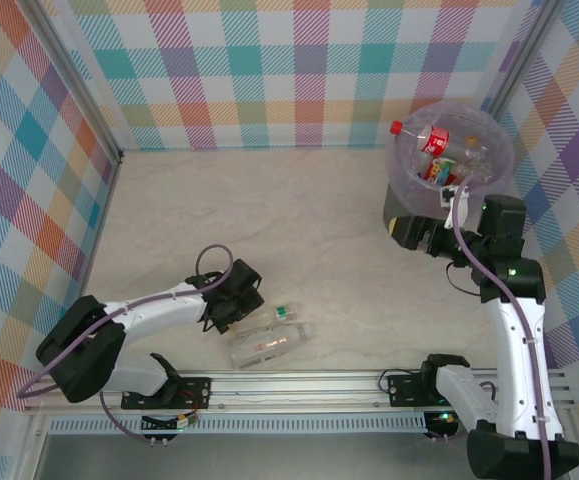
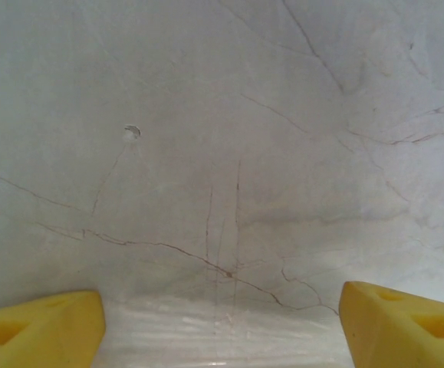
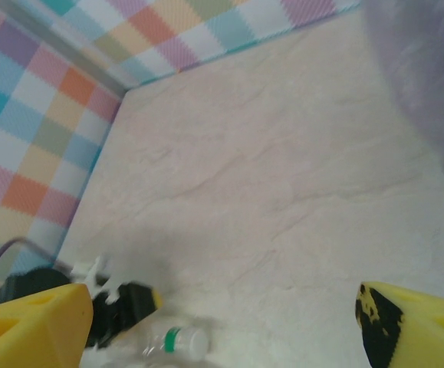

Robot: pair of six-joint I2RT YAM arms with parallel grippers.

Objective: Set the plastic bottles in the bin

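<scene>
The left gripper hangs low at the near left of the table, its fingers wide either side of clear bottle plastic. Whether the pads touch it cannot be told. Two clear bottles lie together there. The right gripper gapes empty beside the bin at the far right, which holds red-labelled bottles. The risk is that slick round plastic squirts free under the pinch, or the neighbour gets knocked rolling

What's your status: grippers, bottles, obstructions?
Left gripper open, astride clear bottle lying on table. Right gripper open, empty, beside bin. Red-labelled bottles in bin; small green-banded bottle also on table. No obstruction seen.
</scene>
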